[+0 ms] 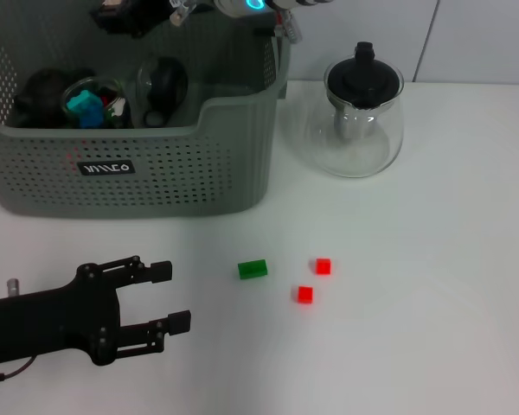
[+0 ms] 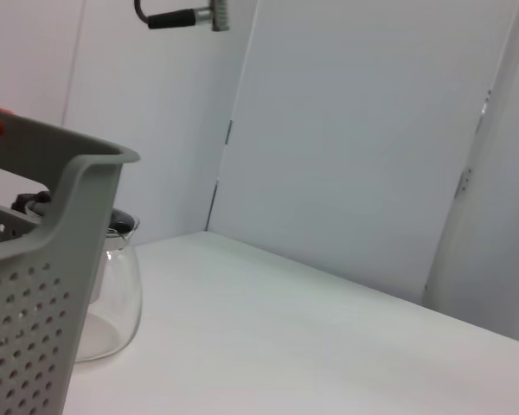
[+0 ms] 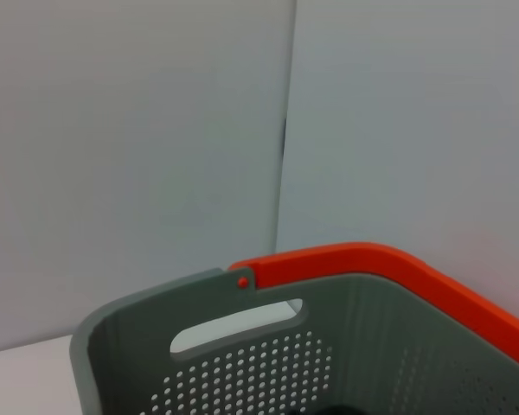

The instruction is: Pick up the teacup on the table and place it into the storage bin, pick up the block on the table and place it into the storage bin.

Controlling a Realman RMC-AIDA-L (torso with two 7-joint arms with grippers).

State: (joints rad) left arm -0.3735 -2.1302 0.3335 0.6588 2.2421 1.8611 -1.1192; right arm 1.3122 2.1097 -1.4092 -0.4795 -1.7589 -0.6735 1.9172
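The grey storage bin (image 1: 156, 173) stands at the back left of the white table; its perforated wall (image 2: 26, 311) and inner corner (image 3: 242, 363) show in the wrist views. Inside it a clear glass teacup (image 1: 160, 85) lies among other items. A green block (image 1: 253, 269) and two small red blocks (image 1: 323, 265) (image 1: 304, 294) lie on the table in front of the bin. My left gripper (image 1: 171, 296) hovers above the table at the front left, open and empty, left of the green block. My right gripper (image 1: 130, 13) hangs over the bin's back, mostly cut off.
A glass teapot (image 1: 363, 112) with a black lid stands right of the bin, also seen as the teapot (image 2: 112, 294) past the bin wall. The bin holds a teal piece (image 1: 88, 108) and dark objects. An orange handle (image 3: 372, 259) runs along the bin's rim.
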